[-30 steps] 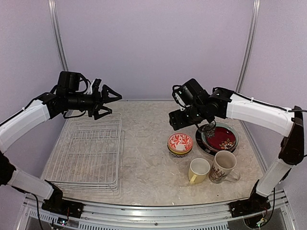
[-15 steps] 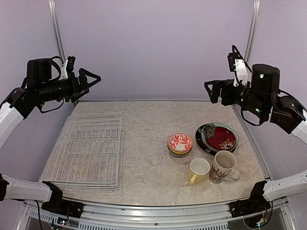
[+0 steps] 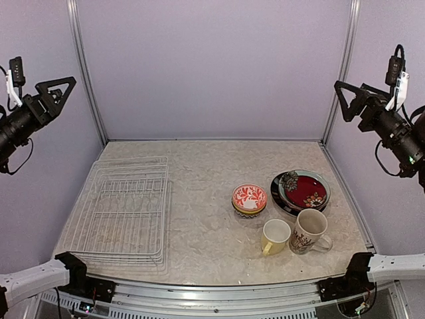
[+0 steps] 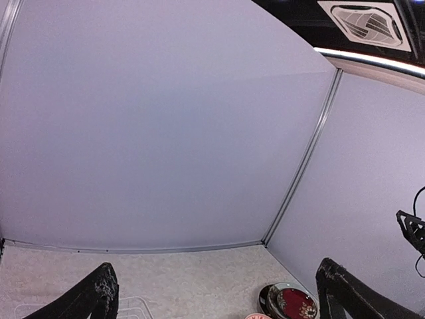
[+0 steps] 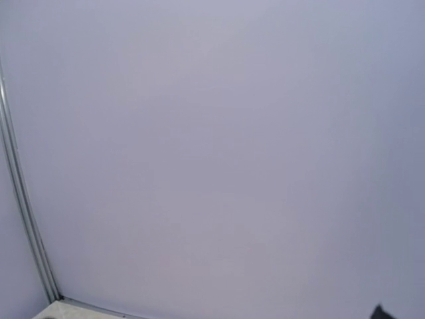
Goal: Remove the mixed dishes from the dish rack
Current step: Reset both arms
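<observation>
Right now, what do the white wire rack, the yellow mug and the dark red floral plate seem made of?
White wire dish rack: thin rods in a grid, probably coated metal, matte white. Yellow mug: likely glazed ceramic, with a thick wall and smooth surface. Dark red floral plate: likely glazed ceramic too, glossy with a printed pattern.

The white wire dish rack [image 3: 123,209] lies at the left of the worktop [image 3: 199,166]. At the right, a red-white patterned bowl [image 3: 249,197] sits in a lime-green bowl [image 3: 249,212]. Beside them, a dark red floral plate [image 3: 307,191] tops a pale teal plate [image 3: 281,192] and a black-rimmed plate [image 3: 281,206]. A yellow mug [image 3: 274,236] and a cream patterned mug [image 3: 309,230] stand side by side nearer the arm bases. The left fingers [image 3: 56,82] and right fingers [image 3: 348,88] stand high at the sides, spread apart and holding nothing.
</observation>
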Robot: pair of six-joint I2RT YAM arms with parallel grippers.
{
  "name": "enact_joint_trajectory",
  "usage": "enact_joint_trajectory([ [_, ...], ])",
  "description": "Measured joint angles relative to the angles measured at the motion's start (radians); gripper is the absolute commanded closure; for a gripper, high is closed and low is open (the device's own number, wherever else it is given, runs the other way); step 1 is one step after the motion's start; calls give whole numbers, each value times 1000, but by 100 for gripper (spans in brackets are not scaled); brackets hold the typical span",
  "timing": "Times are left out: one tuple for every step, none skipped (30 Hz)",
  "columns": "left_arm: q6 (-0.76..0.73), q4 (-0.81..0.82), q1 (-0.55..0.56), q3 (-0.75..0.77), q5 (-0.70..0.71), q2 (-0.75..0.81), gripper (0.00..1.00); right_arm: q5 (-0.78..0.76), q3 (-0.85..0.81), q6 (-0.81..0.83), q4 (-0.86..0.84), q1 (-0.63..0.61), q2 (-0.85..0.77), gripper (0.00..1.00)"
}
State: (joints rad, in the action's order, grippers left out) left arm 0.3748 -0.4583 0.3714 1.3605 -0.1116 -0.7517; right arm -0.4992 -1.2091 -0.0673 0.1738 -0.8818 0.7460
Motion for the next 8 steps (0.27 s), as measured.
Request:
enact_joint_trajectory([
  [-11, 13, 0, -4, 19, 23, 1, -3, 0, 2, 0, 0, 2, 0],
  [-18, 19, 0, -5, 30, 36, 1, -6, 0, 3, 0, 0, 4, 0],
  [-26, 27, 0, -5, 43, 49, 1, -11, 1, 4, 0, 0, 5, 0],
  [-33, 32, 0, -5, 51, 55, 1, -15, 2, 4, -1, 0, 6, 0],
  [-40, 37, 0, -5, 61, 58, 1, -19, 4, 4, -2, 0, 6, 0],
  [-44, 40, 0, -5, 68, 58, 1, -24, 7, 4, -4, 0, 6, 0],
  [-47, 42, 0, -5, 72, 57, 1, -31, 11, 4, -7, 0, 6, 0],
  [-50, 42, 0, -5, 77, 54, 1, -38, 14, 5, -7, 0, 6, 0],
])
